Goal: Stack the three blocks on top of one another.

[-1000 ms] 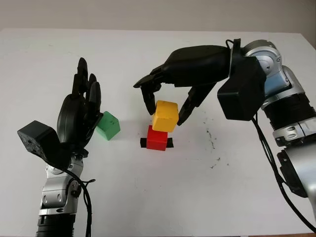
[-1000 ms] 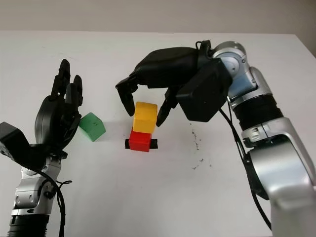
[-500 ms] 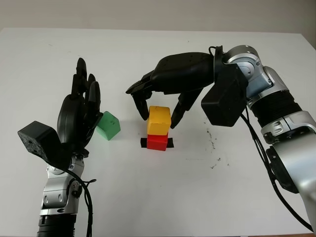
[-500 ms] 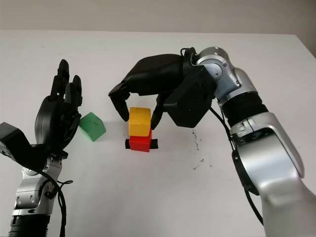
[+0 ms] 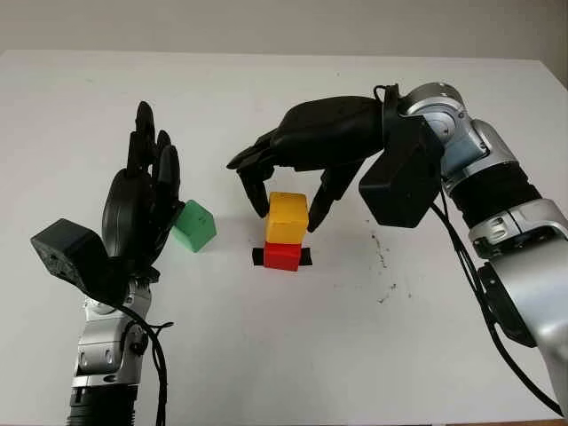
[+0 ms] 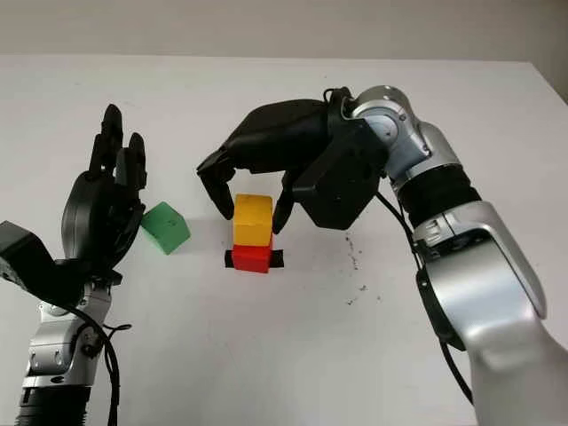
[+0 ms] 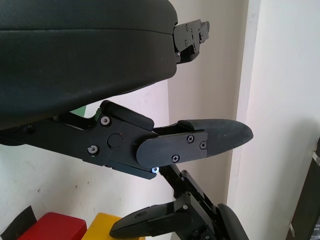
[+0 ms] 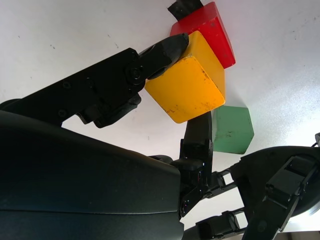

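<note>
A yellow block [image 5: 287, 218] is held just above a red block [image 5: 282, 257] at the table's middle. My right hand [image 5: 286, 206] reaches over from the right, shut on the yellow block, with a finger on each side of it. In the right wrist view one fingertip [image 8: 172, 45] presses the yellow block [image 8: 187, 85] above the red block [image 8: 212, 30]. A green block [image 5: 195, 225] lies on the table to the left of the red block. My left hand [image 5: 146, 200] is open, held upright just left of the green block.
A strip of black tape [image 5: 306, 257] lies under the red block. Small dark specks mark the white table [image 5: 382, 257] to the right of the red block. The table's far edge runs along the back.
My right hand has carried the yellow block left and down to just above the red block. The left hand and green block have not moved.
</note>
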Robot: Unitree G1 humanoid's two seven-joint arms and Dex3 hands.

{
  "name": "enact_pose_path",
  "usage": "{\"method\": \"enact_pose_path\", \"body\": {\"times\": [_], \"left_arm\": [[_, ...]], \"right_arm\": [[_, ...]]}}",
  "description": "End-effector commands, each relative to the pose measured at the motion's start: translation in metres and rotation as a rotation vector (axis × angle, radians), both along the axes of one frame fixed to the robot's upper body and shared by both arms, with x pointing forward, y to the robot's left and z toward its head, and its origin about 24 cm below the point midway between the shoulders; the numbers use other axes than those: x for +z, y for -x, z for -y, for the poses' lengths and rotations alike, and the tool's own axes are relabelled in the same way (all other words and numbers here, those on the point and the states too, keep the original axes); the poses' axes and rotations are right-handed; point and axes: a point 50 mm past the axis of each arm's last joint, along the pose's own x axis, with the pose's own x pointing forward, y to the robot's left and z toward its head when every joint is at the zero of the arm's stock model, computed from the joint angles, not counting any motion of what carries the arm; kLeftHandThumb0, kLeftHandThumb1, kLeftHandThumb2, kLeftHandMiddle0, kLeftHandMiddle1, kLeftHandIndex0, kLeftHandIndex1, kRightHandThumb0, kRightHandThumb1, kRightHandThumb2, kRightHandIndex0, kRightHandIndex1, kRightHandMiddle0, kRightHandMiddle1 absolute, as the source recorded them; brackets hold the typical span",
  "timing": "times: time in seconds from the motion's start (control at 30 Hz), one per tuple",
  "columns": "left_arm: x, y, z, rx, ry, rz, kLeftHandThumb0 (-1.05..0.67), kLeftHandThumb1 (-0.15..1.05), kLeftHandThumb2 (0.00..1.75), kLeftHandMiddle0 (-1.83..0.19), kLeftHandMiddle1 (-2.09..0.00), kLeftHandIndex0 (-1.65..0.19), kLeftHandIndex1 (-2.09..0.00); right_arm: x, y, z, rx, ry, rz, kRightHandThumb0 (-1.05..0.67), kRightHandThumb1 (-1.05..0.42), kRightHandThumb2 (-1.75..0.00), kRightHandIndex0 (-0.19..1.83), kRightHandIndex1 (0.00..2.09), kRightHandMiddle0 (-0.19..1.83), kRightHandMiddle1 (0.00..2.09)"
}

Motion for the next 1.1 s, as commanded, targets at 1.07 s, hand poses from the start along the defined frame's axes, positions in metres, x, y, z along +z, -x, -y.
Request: {"method": "enact_pose_path", "body": {"times": [1.07], "left_arm": [[-0.004,0.005,0.002,-0.001,-0.008,0.005,-0.74,1.05,0.55,0.19,0.00,0.19,0.00]], "right_arm": [[-0.008,0.002,0.001,0.015,-0.010,-0.030,-0.39,-0.96,-0.05,0.27,0.05,0.33,1.56]]}}
